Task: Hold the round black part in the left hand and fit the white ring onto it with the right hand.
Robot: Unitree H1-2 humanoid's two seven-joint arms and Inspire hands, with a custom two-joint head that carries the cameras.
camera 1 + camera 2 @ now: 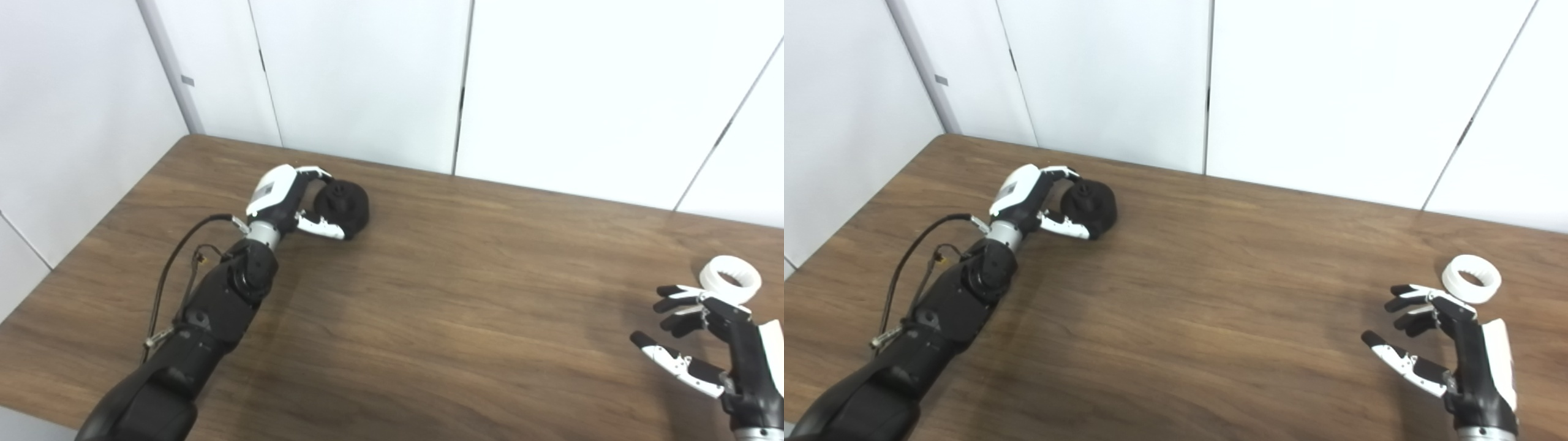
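The round black part [344, 208] lies on the wooden table [465, 294] just left of centre. My left hand [288, 199] is wrapped around it, fingers [315, 173] curled around its far side and thumb against its near side; it also shows in the right eye view [1029, 196]. The white ring [730, 278] lies flat on the table at the far right. My right hand [704, 337] is open and empty, fingers spread, just on the near side of the ring and not touching it.
White wall panels [367, 79] stand right behind the table's far edge. A cable [177, 251] loops off my left forearm. The table's left edge [92, 226] runs close to my left arm.
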